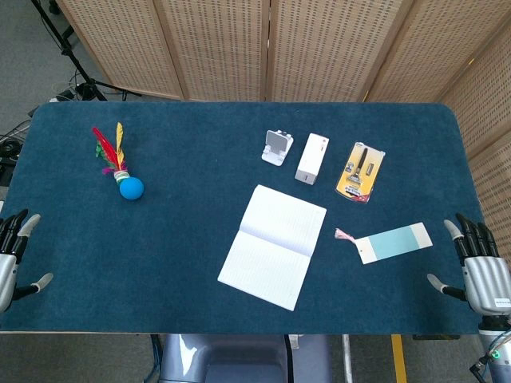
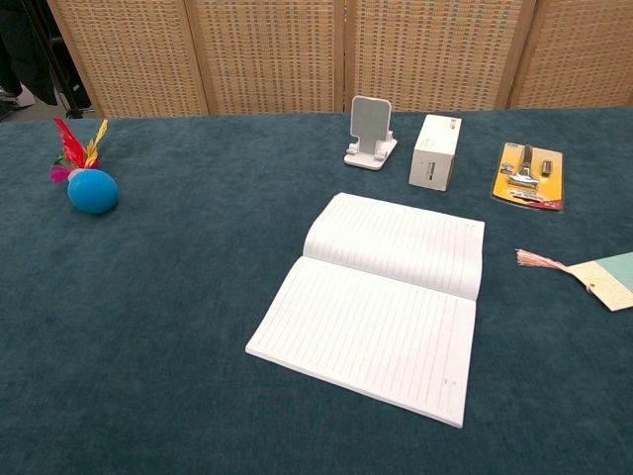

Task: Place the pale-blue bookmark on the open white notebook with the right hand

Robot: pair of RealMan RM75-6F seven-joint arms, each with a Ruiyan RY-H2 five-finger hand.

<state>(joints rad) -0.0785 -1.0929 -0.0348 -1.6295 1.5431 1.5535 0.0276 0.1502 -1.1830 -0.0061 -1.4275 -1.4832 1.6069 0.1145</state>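
Observation:
The pale-blue bookmark (image 1: 393, 242) with a pink tassel lies flat on the blue table, right of the open white notebook (image 1: 274, 246). In the chest view only the bookmark's (image 2: 611, 279) left end and tassel show at the right edge, beside the notebook (image 2: 381, 299). My right hand (image 1: 479, 267) hovers at the table's front right corner, fingers spread, holding nothing, a little right of the bookmark. At the front left edge my left hand (image 1: 14, 254) is open too. Neither hand shows in the chest view.
Behind the notebook stand a white phone stand (image 1: 276, 148), a white box (image 1: 311, 158) and a yellow blister pack (image 1: 361, 172). A blue-based feather shuttlecock (image 1: 121, 170) lies at the far left. Wicker screens (image 1: 319, 48) close off the back.

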